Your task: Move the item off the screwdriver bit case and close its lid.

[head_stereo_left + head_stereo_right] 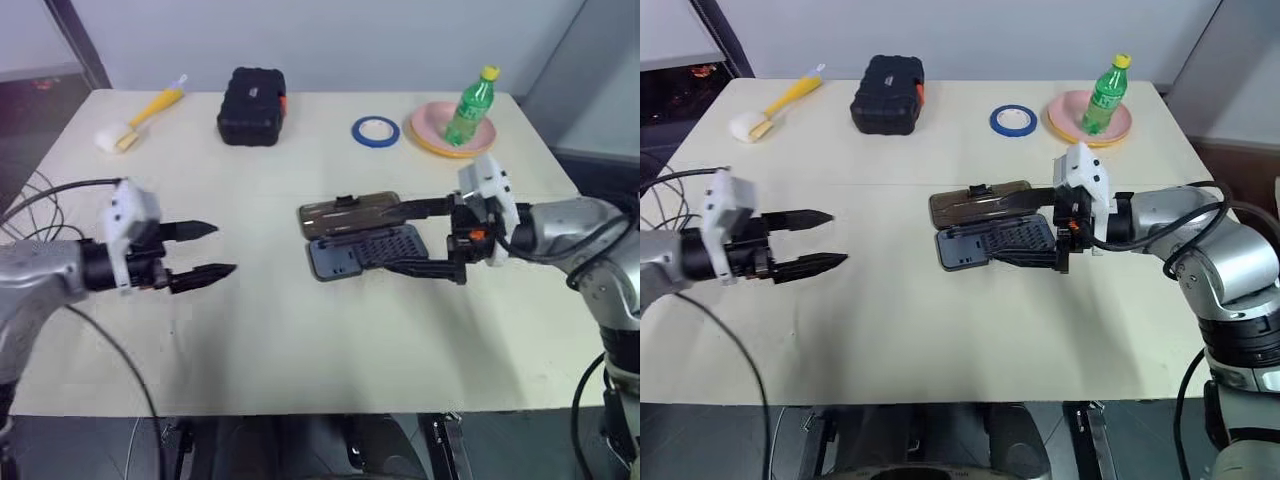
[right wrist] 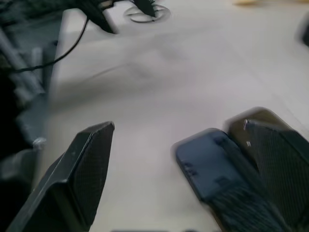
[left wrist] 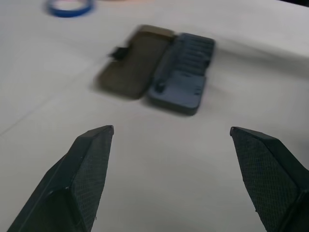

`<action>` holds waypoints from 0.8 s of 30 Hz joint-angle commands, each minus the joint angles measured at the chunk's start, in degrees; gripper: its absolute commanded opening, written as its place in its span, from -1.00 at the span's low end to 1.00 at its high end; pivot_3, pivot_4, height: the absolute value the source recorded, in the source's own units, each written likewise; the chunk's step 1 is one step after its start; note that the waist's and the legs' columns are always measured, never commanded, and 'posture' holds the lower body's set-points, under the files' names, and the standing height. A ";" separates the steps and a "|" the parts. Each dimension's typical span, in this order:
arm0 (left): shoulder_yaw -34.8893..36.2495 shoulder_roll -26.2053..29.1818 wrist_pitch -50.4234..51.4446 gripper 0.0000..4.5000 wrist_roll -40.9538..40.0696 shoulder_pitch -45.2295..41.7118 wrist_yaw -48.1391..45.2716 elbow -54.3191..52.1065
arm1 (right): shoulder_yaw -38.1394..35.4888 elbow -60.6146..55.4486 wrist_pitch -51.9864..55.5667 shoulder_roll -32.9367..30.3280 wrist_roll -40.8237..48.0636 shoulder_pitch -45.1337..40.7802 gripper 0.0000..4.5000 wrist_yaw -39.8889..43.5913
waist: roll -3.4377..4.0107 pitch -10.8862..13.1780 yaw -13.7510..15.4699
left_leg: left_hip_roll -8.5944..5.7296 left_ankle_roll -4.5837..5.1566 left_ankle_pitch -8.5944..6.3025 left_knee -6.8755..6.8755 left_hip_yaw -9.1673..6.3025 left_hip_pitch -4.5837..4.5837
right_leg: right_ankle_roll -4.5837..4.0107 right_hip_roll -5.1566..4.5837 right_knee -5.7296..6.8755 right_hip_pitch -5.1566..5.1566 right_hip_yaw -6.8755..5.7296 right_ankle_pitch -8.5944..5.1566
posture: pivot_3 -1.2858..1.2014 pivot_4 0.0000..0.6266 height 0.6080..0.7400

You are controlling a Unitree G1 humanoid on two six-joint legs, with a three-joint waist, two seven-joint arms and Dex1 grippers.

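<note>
Mostly hidden or soft stuff first: the near end of the screwdriver bit case (image 1: 362,240) sits under my right hand (image 1: 410,237), so that end of the tray is covered in the head views. Its bits are too small to tell apart; I only see ribbed rows. Long tools behind the lid (image 1: 345,215) read as faint pale streaks. In my right wrist view the case is blurred and cut by the frame edge. In my left wrist view it is soft too.

Case lies open and flat near the middle of the surface (image 1: 300,340). Dark grey-blue tray on my side, smoky-brown translucent lid on the far side, the two joined along their long edges. Small black latch tab sticks out from the lid's far edge. Nothing rests on the case apart from my fingers over it.

Right hand: fingers spread wide, gripping nothing, one finger over the lid and one along the tray's near edge; contact I cannot tell. Left hand (image 1: 213,251): fingers wide apart, empty, well apart from the case, pointing toward it.

Far side of the surface: yellow-handled brush (image 1: 140,118), chunky black box (image 1: 252,105), blue tape ring (image 1: 376,131), green bottle (image 1: 470,106) standing on a pink plate (image 1: 428,130).
</note>
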 commanded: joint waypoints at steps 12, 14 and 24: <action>-11.16 -9.49 -10.57 0.80 14.90 -18.62 -4.83 23.44 | 5.00 13.69 -6.44 6.15 -6.16 -12.55 1.00 11.87 | 0.25 0.15 1.51 | 0.11 0.00 0.02 0.12 -0.17 -0.38 | -0.22 0.27 0.41 -0.53 -0.01 -0.03 | 0.03 -0.52 0.95; -14.15 -13.72 -14.89 0.80 18.92 -24.71 -6.12 32.44 | 1.59 5.40 -1.29 3.04 -0.53 -8.57 1.00 13.07 | 0.24 0.14 2.58 | 0.08 0.00 0.02 0.20 -0.20 -0.38 | -0.21 0.26 0.45 -0.45 -0.05 -0.03 | 0.03 -0.52 0.95; -19.97 -32.83 -38.61 0.80 34.85 -49.50 -7.18 79.38 | -20.32 -26.57 15.45 -5.27 21.59 14.56 1.00 -1.97 | 0.19 0.13 2.98 | 0.02 0.02 0.01 0.29 -0.29 -0.34 | -0.18 0.29 0.37 -0.29 -0.03 -0.01 | 0.03 -0.52 0.95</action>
